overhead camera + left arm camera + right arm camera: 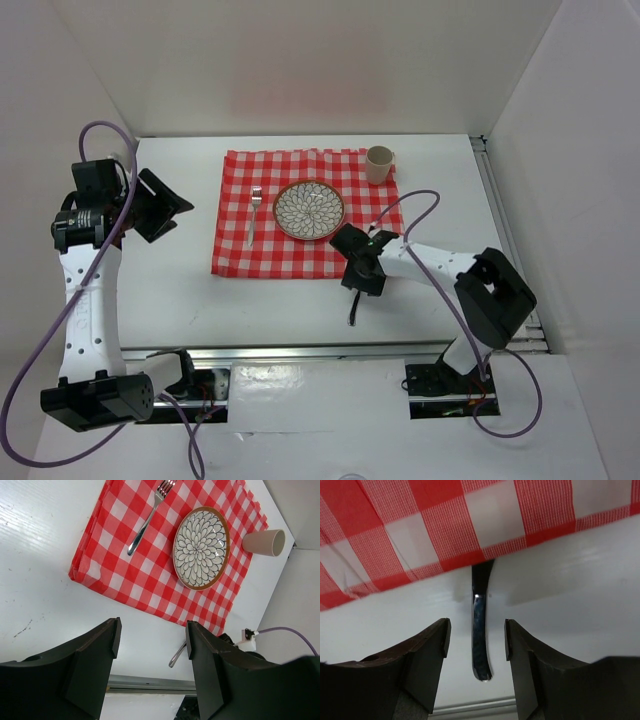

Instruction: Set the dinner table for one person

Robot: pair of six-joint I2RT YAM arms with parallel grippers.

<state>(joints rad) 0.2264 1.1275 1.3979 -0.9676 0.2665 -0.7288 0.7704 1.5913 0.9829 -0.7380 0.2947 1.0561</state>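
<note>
The white dinner table [180, 290] carries a red-and-white checked cloth [300, 215]. On the cloth lie a flower-patterned plate [309, 210] and, to its left, a fork [253, 213]. A beige cup [379, 163] stands at the cloth's far right corner. A metal utensil handle [354, 310] lies on the bare table at the cloth's near edge. In the right wrist view the handle [479, 640] lies between the fingers, untouched, its far end hidden at the cloth's edge [445, 545]. My right gripper [362, 285] is open, low over it. My left gripper [172, 205] is open and empty, held high at the left.
The left wrist view shows the cloth [150, 570], fork [145, 525], plate [201, 547], cup [262, 542], the handle [175, 657] and the right arm [240, 647]. A metal rail [300, 352] runs along the table's near edge. White walls enclose the table.
</note>
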